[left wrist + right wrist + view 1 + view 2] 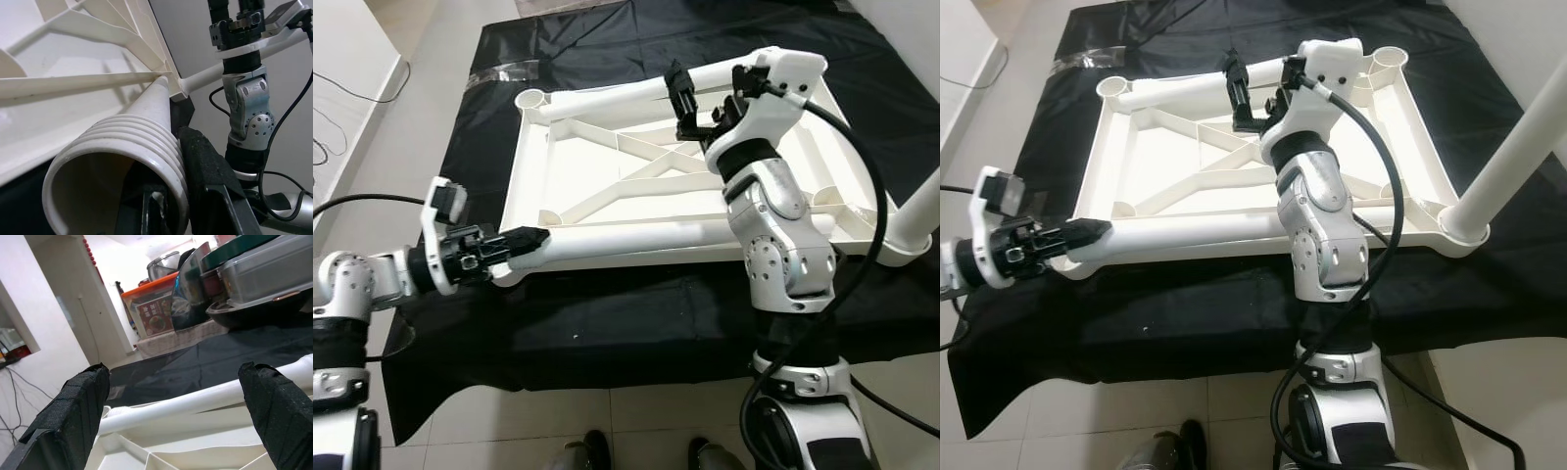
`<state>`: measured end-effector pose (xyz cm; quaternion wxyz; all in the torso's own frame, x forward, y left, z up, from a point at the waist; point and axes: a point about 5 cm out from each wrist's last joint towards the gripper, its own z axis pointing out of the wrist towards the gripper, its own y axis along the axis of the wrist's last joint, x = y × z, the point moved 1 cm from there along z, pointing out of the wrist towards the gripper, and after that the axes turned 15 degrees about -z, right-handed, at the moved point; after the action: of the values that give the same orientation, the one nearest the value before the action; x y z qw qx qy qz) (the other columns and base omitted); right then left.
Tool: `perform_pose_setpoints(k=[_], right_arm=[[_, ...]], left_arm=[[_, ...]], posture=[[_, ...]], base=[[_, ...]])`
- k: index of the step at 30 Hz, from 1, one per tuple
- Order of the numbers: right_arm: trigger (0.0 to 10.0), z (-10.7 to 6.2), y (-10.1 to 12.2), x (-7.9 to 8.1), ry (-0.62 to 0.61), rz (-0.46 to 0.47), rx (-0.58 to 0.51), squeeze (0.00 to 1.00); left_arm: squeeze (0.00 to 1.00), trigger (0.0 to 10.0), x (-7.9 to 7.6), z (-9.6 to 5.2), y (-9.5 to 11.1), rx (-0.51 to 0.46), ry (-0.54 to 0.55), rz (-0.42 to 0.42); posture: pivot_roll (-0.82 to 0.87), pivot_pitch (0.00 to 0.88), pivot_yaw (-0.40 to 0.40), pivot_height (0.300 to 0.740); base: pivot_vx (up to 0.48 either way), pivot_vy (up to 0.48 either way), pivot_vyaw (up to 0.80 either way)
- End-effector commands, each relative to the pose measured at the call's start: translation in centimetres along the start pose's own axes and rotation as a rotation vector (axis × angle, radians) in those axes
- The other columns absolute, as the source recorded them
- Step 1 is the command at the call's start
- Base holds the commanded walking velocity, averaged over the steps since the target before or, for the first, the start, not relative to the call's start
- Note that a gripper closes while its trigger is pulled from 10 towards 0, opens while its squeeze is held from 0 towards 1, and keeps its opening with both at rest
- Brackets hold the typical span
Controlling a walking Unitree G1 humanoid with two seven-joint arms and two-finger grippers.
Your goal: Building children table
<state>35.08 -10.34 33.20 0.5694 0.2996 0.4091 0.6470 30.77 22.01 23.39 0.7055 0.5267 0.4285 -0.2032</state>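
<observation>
The left end effector [524,241] in the left eye view is clenched on the ribbed end of a long white plastic table leg [636,238], which lies along the near edge of the upturned white plastic children's tabletop with ribbed underside [607,176]. Beyond it, the right end effector [683,100] hangs over a second white tubular leg [607,96] resting along the tabletop's far edge, its fingers spread apart and gripping nothing. All of this lies on a black cloth [607,313].

In the right eye view, a third white leg [1518,137] stands in the corner socket to the right of the right end effector, so part of the assembly looks done.

The left wrist view shows the leg's ridged hollow mouth [122,161] pinched beside a black finger [205,166]. The grip sits at the very end, so I judge the long leg could lever out or twist as it swings upright, and miss its socket.

The right wrist view shows both black pads [78,396] wide apart, the second leg passing between and beyond them. If they close off-centre, the round tube may roll away along the tabletop.
</observation>
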Motion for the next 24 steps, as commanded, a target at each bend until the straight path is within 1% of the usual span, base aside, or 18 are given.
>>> perform_pose_setpoints(k=[1, 3, 4, 5, 6, 7, 8, 9, 10, 14, 16, 17, 19, 20, 22, 23, 24], right_arm=[[10.0, 0.1, 0.2, 0.5, 0.014, 0.021, -0.021, 0.00], [10.0, 0.2, -0.1, 0.4, 0.007, 0.036, -0.015, 0.00], [10.0, 0.2, -0.1, 0.4, 0.007, 0.036, -0.015, 0.00], [10.0, 0.2, -0.2, 0.4, 0.005, 0.041, -0.009, 0.00], [10.0, 0.2, -0.2, 0.4, 0.005, 0.041, -0.009, 0.00], [10.0, 0.2, -0.2, 0.4, 0.004, 0.044, -0.006, 0.00], [10.0, 0.2, -0.4, 0.4, 0.006, 0.040, 0.003, 0.00], [10.0, 0.2, -0.4, 0.4, 0.006, 0.040, 0.003, 0.00], [10.0, 0.3, -0.8, 0.4, 0.008, 0.042, 0.016, 0.00], [10.0, 0.4, -1.2, 0.4, 0.014, 0.047, 0.032, 0.00], [10.0, 0.5, -1.2, 0.4, 0.016, 0.060, 0.032, 0.00], [10.0, 0.5, -1.3, 0.3, 0.010, 0.077, 0.034, 0.00], [10.0, 0.7, -1.2, 0.3, 0.010, 0.145, 0.037, 0.00], [10.0, 0.9, -1.0, 0.3, 0.021, 0.174, 0.033, 0.72], [10.0, 1.1, -0.8, 0.4, 0.033, 0.203, 0.027, 0.72], [10.0, 1.2, -0.8, 0.4, 0.052, 0.221, 0.025, 1.00], [10.0, 1.2, -0.8, 0.3, 0.064, 0.230, 0.024, 1.00]], left_arm=[[0.00, 0.0, -0.4, -1.3, 0.1, -0.029, 0.034, 0.014], [0.00, 0.0, -1.5, -1.8, 0.2, -0.050, 0.030, 0.051], [0.00, 0.0, -1.5, -1.8, 0.2, -0.050, 0.030, 0.051], [0.00, 0.0, -2.1, -2.0, 0.4, -0.068, 0.021, 0.073], [0.00, 0.0, -2.1, -2.0, 0.4, -0.068, 0.021, 0.073], [0.00, 0.0, -2.5, -2.1, 0.5, -0.082, 0.015, 0.086], [0.00, 0.0, -3.1, -2.1, 0.6, -0.105, -0.001, 0.112], [0.00, 0.0, -3.1, -2.1, 0.6, -0.105, -0.001, 0.112], [0.00, 0.0, -4.2, -2.1, 0.8, -0.151, -0.029, 0.162], [0.00, 0.0, -5.4, -1.8, 1.0, -0.209, -0.062, 0.215], [0.00, 0.0, -6.0, -1.7, 0.8, -0.234, -0.072, 0.244], [0.00, 0.0, -6.1, -1.6, 0.5, -0.244, -0.067, 0.259], [0.00, 0.0, -6.2, -1.6, 0.0, -0.273, -0.052, 0.279], [0.00, 0.0, -5.9, -1.6, -0.4, -0.291, -0.018, 0.290], [0.00, 0.0, -5.7, -1.7, -0.8, -0.313, 0.025, 0.303], [0.00, 0.0, -5.3, -1.8, -1.1, -0.327, 0.090, 0.338], [0.00, 0.0, -5.1, -1.8, -1.4, -0.337, 0.133, 0.363]], posture=[[0.03, 0.191, 0.082, 0.740], [0.03, 0.189, 0.081, 0.740], [0.03, 0.189, 0.081, 0.740], [0.03, 0.188, 0.078, 0.740], [0.03, 0.188, 0.078, 0.740], [0.03, 0.188, 0.078, 0.740], [0.03, 0.188, 0.078, 0.740], [0.03, 0.188, 0.078, 0.740], [0.03, 0.191, 0.070, 0.740], [0.03, 0.193, 0.063, 0.740], [0.03, 0.192, 0.061, 0.740], [0.03, 0.191, 0.057, 0.740], [0.03, 0.191, 0.057, 0.740], [0.03, 0.191, 0.057, 0.740], [0.03, 0.191, 0.057, 0.740], [0.02, 0.187, 0.044, 0.740], [0.02, 0.187, 0.044, 0.740]], base=[[0.000, 0.000, 0.00], [0.000, 0.000, 0.00], [0.000, 0.000, 0.00], [0.000, 0.000, 0.00], [0.000, 0.000, 0.00], [0.000, 0.000, 0.00], [0.000, 0.000, 0.00], [0.000, 0.000, 0.00], [0.000, 0.000, 0.00], [0.000, 0.000, 0.00], [0.000, 0.000, 0.00], [0.000, 0.000, 0.00], [0.000, 0.000, 0.00], [0.000, 0.000, 0.00], [0.000, 0.000, 0.00], [0.000, 0.000, 0.00], [0.000, 0.000, 0.00]])
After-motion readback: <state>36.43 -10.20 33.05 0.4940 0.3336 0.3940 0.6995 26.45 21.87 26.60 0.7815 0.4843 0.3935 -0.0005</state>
